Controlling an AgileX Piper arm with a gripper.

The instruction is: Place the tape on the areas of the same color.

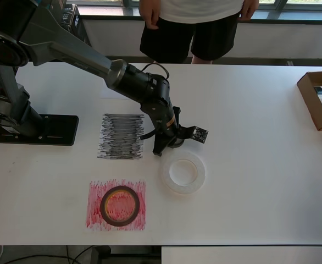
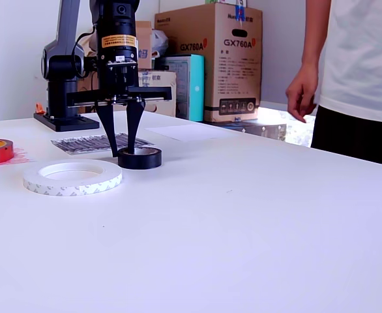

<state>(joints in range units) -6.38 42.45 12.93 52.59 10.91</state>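
A small black tape roll [image 2: 142,158] lies flat on the table just right of the black scribbled area [image 1: 121,136] in the overhead view. My gripper [image 2: 123,151] stands upright over it, one finger outside the roll's wall and one inside its hole, closed onto the wall. From overhead the gripper [image 1: 165,147] hides most of that roll. The reddish-brown roll [image 1: 119,205] lies on the red scribbled area [image 1: 95,220]. The large white translucent roll [image 1: 183,172] rests on bare table. A plain white area [image 2: 191,132] lies farther back.
A person [image 2: 347,78] stands at the table's far edge. An open cardboard box [image 1: 315,102] sits at the overhead view's right edge. The arm's black base plate [image 1: 45,129] is bolted at that view's left. Stacked cartons [image 2: 207,62] stand behind the table.
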